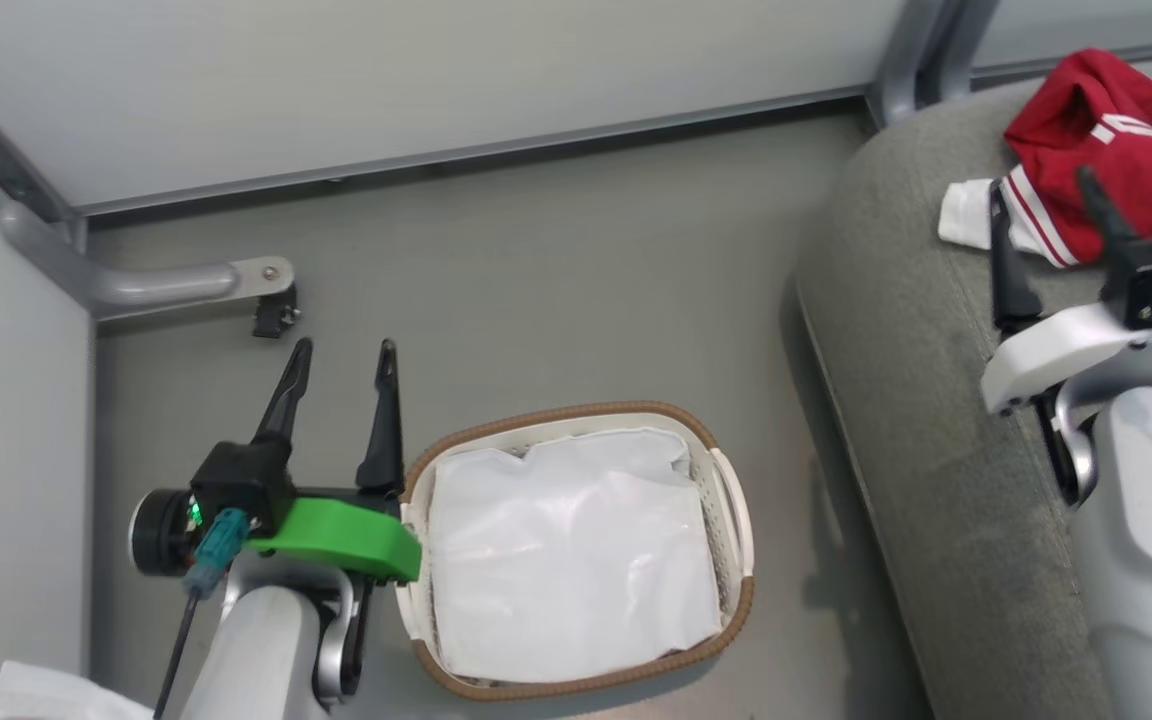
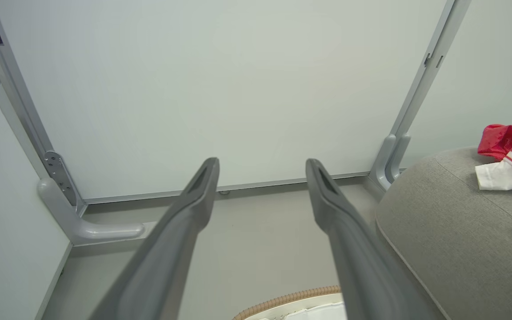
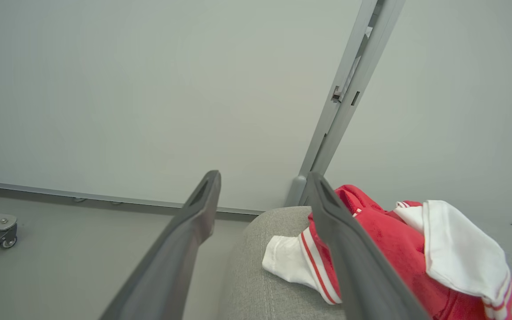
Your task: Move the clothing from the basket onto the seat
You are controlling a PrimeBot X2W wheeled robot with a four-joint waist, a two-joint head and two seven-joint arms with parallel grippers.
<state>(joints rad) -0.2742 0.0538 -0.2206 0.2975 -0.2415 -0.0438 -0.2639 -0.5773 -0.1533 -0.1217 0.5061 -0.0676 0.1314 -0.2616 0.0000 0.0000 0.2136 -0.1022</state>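
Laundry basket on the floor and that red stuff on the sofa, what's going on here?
A two-armed robot is emptying the laundry basket onto the sofa seat. The red and white clothing already lies heaped on the seat, and the basket holds just its white liner. The right gripper hovers by the heap, jaws open, holding nothing. The left gripper is beside the basket, jaws open and empty too.

Head camera: high, looking steeply down on grey floor (image 1: 536, 280) and rounded rectangular cream brown-rimmed basket (image 1: 556, 412). 2 wrist cameras: low, facing pale wall panels (image 2: 220, 89). All 3 share grey woven sofa seat (image 1: 916, 400), red-and-white clothing (image 1: 1106, 130).
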